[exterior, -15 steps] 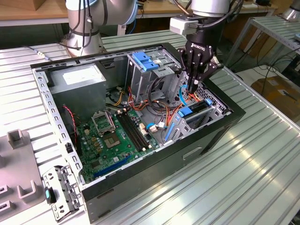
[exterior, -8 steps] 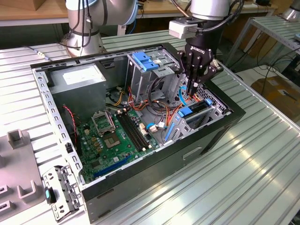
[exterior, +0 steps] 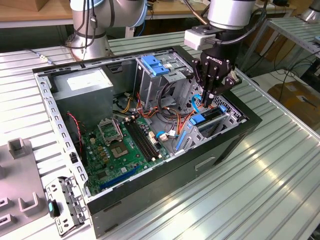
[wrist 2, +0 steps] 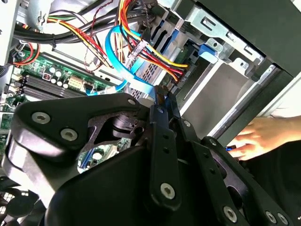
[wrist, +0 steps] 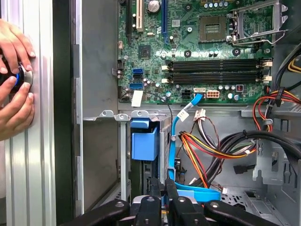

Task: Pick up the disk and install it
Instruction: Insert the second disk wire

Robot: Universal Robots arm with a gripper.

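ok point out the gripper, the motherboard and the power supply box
gripper [exterior: 209, 100], exterior view, between its fingertips
motherboard [exterior: 117, 150], exterior view, green board below the socket
power supply box [exterior: 82, 90], exterior view, grey top face by the white sticker

The arm [exterior: 227, 12] comes down from the top right of the exterior view, its wrist pointing steeply downward with the black claw [exterior: 206, 100] at centre right. The claw's fingers [exterior: 212, 82] lie pressed together, tips touching. In both wrist views the closed fingers [wrist 2: 162, 101] run up from the lower frame. A person's hands [wrist: 14, 80] show at the left edge of the first wrist view, fingers curled.
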